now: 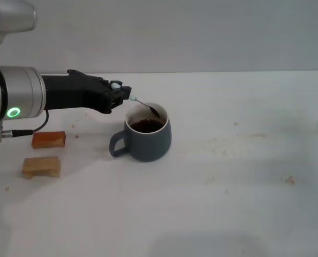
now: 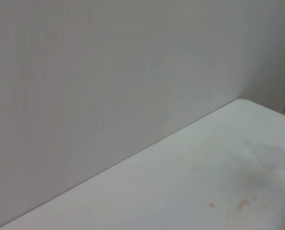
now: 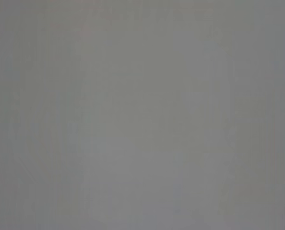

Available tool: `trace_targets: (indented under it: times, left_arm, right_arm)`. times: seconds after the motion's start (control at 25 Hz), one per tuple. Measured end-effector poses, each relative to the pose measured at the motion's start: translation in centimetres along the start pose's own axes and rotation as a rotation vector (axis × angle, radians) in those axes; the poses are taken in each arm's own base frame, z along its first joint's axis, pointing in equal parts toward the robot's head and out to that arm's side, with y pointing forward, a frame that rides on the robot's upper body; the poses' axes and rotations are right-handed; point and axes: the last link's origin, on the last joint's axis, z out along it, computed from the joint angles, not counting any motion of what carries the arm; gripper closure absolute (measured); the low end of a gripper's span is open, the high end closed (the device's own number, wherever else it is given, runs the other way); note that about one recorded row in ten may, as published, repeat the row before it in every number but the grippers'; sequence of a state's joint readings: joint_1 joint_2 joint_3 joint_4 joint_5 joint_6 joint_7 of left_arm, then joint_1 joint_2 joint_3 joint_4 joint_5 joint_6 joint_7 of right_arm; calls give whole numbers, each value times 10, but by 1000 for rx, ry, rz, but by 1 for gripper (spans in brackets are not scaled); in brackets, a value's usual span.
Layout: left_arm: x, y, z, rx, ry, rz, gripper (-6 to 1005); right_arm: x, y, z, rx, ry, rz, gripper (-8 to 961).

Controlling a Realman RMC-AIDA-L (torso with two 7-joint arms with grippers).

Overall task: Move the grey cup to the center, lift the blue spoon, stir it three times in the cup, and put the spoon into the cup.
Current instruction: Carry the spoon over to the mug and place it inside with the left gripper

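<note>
The grey cup (image 1: pixel 144 135) stands near the middle of the white table (image 1: pixel 228 176), handle towards the left, with dark liquid inside. My left gripper (image 1: pixel 122 94) reaches in from the left, just above and left of the cup's rim, shut on the pale-blue handle of the blue spoon (image 1: pixel 143 105). The spoon slants down to the right, and its metal bowl sits inside the cup at the far rim, over the liquid. The right gripper is out of view. The left wrist view shows only bare table, wall and a bit of a black object at the right edge. The right wrist view shows a blank grey surface.
Two wooden blocks lie on the table's left side: an orange-brown one (image 1: pixel 48 139) and a paler one (image 1: pixel 41 166) in front of it. The table's far edge (image 2: pixel 147 148) meets a grey wall.
</note>
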State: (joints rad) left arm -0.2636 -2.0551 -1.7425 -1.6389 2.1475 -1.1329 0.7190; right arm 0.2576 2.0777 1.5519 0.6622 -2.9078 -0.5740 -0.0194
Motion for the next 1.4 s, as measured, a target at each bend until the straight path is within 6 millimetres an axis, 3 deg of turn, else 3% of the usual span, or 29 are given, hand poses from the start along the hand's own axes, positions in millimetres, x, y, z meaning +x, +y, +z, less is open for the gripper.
trace_targets:
  times: [0.2,0.32,0.52,1.4]
  left_arm:
    - [-1,-5,3,1,-7,5,819]
    - [-1,-9,4,5,-9,4,819]
    - [-7,-19,10,2,-34,-5,819]
    - [-20,-19,11,-35,-86,19,820]
  right_arm:
    - [-3,-29,-23,95,-40,8,916]
    - [0,-60,-41,197,-45,24,915]
    - [1,-83,-61,270,-51,28,915]
    - [1,-85,-65,276,-55,25,915]
